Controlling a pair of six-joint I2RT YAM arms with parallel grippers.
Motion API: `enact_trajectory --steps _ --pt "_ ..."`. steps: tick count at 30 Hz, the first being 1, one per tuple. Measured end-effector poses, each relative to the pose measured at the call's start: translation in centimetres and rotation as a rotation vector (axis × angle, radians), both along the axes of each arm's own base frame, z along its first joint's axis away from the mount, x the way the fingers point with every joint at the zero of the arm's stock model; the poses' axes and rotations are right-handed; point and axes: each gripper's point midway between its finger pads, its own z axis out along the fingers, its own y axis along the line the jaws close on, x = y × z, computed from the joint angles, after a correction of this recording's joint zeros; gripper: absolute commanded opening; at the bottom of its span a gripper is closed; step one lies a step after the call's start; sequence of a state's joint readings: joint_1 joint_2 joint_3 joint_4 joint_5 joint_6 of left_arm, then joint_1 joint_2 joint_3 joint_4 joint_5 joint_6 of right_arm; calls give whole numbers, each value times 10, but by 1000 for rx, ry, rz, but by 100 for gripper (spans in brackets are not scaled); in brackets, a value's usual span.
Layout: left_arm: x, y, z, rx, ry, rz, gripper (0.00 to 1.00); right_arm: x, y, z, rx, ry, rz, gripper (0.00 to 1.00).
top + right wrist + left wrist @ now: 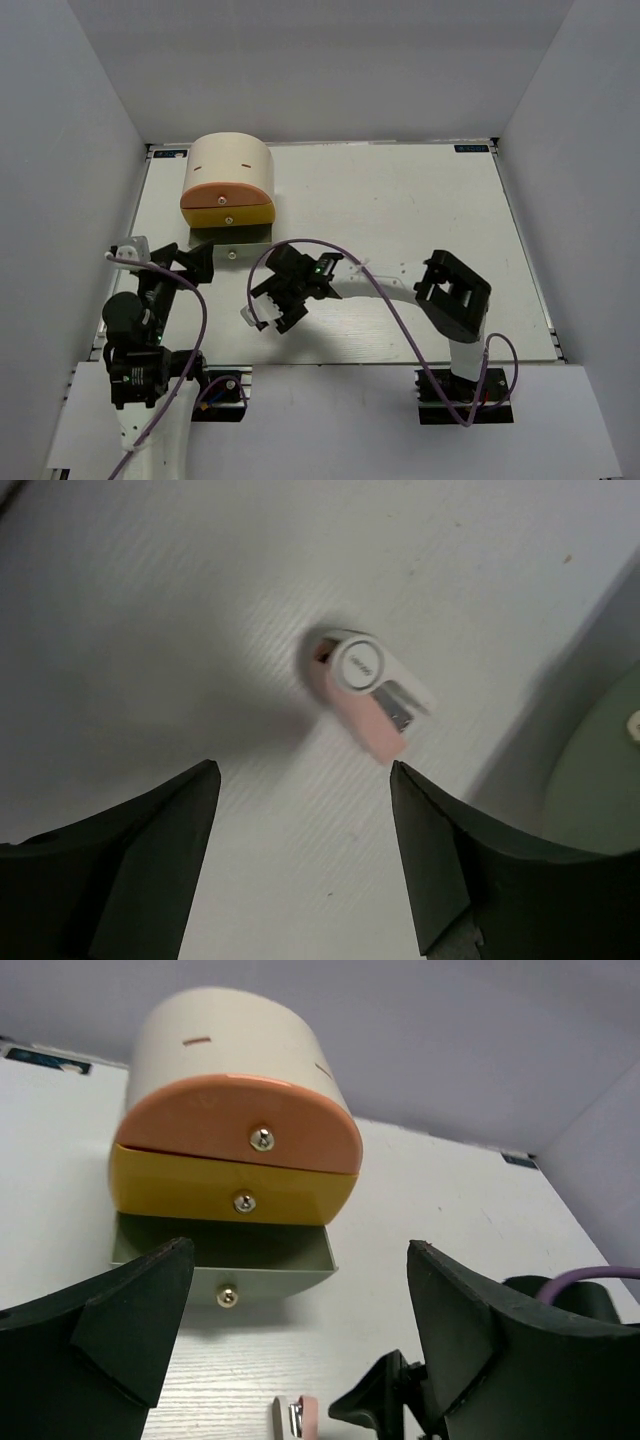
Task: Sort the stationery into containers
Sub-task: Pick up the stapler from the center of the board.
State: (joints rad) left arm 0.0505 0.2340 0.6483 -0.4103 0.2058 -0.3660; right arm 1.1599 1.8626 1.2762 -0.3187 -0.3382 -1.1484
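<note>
**Both grippers wide open, white-pink piece loose on the table**

Right at your lens, the right gripper (300, 770) has its two dark fingers spread wide with nothing between them. You are holding nothing on this side. Just past the tips, the white-pink piece (365, 690) lies flat on the table (150, 600), slanted and clear of both fingers. My read is that the jaws hang open above it so they can drop on either side of that stubby body. With that slant, you may want a turn of the wrist to take it across its narrow sides. At the right edge of that view a pale curve shows, the green drawer (600, 780), near the piece.

Now the left gripper (300, 1250): it is just as wide and just as empty, and its fingers frame the stack ahead. Low between them you glimpse the piece again, with the right gripper's dark tip just beside it.

Further on, the green drawer stands pulled out at the bottom of the stack. I'd judge it is waiting as the drop spot, though I cannot tell what lies inside. Above it the yellow drawer (235, 1185) and the orange drawer (240, 1120) sit closed in the cream box (230, 1030). Your left arm faces the knobs, so it looks placed to tend the drawers while the right does the picking.
</note>
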Motion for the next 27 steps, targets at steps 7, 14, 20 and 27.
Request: enact_trajectory --steps 7,14,20,27 --pt "-15 10 14 2 -78 63 97 27 35 -11 -10 -74 -28 60" --pt "-15 11 11 2 -67 70 97 35 43 -29 -46 -86 -42 46" --pt "-15 12 10 4 -63 71 97 38 43 -32 -53 -102 -29 20" --pt "-15 12 10 4 -62 72 97 34 41 -30 -51 -113 -19 0"
